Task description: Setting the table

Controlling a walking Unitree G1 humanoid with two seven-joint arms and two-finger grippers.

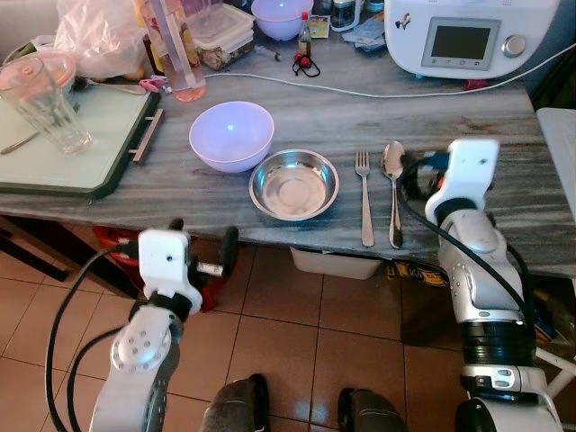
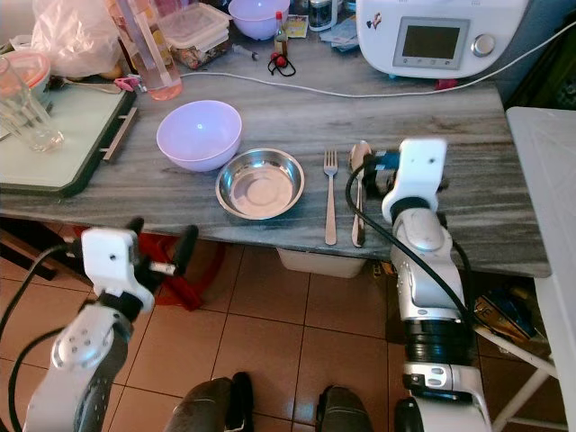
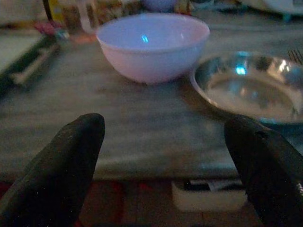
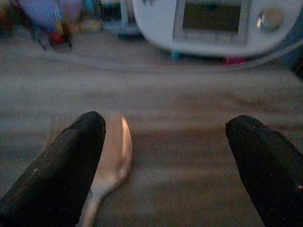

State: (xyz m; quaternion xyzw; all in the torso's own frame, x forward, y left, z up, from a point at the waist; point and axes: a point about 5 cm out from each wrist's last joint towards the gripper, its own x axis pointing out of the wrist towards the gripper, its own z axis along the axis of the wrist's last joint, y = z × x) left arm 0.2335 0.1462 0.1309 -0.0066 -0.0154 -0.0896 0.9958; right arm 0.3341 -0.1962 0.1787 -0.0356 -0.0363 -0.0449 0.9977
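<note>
- Right wrist view puts the right gripper [image 4: 163, 156] low over the counter [image 1: 468, 117] with its fingers spread wide and nothing between them; the spoon [image 4: 113, 158] lies just inside one finger [image 4: 61, 165].
- Risk, as I judge it: a sideways drift of that finger would nudge the spoon into the fork [image 1: 364, 200] beside it, or push it off the counter's near edge, where both handles end.
- The steel bowl [image 1: 293, 184] sits close to the near edge too, touching or almost touching the lilac bowl [image 1: 231, 135].
- Left gripper [image 3: 165, 161] hangs in front of the near edge, a little above counter height, fingers apart and empty, pointing at the two bowls; a careless low reach could strike the edge.
</note>
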